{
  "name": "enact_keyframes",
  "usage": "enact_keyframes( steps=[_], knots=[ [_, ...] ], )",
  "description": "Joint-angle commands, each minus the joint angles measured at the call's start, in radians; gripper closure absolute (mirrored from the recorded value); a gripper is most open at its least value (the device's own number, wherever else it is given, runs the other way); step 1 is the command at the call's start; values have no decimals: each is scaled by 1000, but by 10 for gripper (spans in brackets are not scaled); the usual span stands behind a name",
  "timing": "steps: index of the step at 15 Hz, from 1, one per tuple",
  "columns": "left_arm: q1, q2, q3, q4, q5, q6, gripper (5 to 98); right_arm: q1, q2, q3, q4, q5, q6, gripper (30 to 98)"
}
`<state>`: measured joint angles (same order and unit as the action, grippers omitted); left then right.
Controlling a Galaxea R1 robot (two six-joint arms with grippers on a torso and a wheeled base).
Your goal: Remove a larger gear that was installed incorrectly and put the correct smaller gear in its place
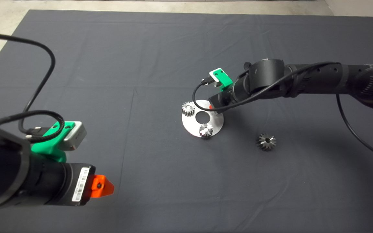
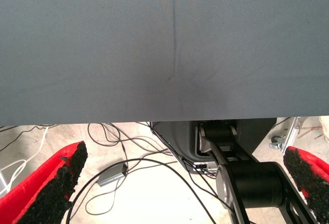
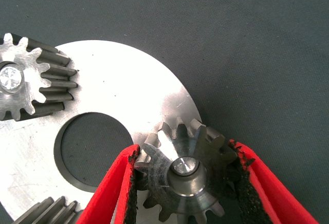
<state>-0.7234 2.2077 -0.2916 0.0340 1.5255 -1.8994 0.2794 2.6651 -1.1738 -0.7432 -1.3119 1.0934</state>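
A round silver plate (image 1: 217, 124) with a central hole is seen on the dark mat (image 1: 160, 48), just right of the centre of the head view. The right gripper (image 1: 210, 106) is reached in from the right edge and is lowered over the plate's upper right rim. In the right wrist view its red fingers (image 3: 110, 193) are closed against both sides of the smaller gear (image 3: 182, 175), which is seated over a shiny pin at the plate's edge, in the lower middle of that picture; whether the gear is fully seated cannot be told. Two other small gears are mounted on the same plate: one (image 1: 188, 109) at its upper left rim and one (image 1: 206, 131) at its lower rim in the head view. The larger gear (image 1: 266, 141) is found lying alone on the mat, to the lower right of the plate and well apart from it. The left gripper (image 1: 104, 187) is held at the lower left of the head view, over bare mat; in the left wrist view its fingers (image 2: 54, 183) are spread wide with nothing between them, and cables (image 2: 110, 147) on the floor are seen beyond the mat's edge.
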Motion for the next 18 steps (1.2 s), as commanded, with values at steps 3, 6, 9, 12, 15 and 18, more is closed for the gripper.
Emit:
enact_keyframes(
  steps=[3,6,9,12,15,18],
  knots=[
    [-8,-2,16,-16,36,-6,58,15,3,2,-25,-1,2,876],
    [-7,-2,16,-16,36,-6,58,15,3,2,-25,-1,2,876],
    [-7,-2,16,-16,36,-6,58,15,2,2,-25,-1,0,871],
    [-8,-2,16,-16,36,-6,58,15,2,3,-25,-1,0,869],
    [-7,-1,16,-16,36,-6,58,20,-4,4,-25,-1,8,845],
    [-7,-2,16,-16,36,-6,58,23,-8,9,-24,-1,11,845]
  ],
)
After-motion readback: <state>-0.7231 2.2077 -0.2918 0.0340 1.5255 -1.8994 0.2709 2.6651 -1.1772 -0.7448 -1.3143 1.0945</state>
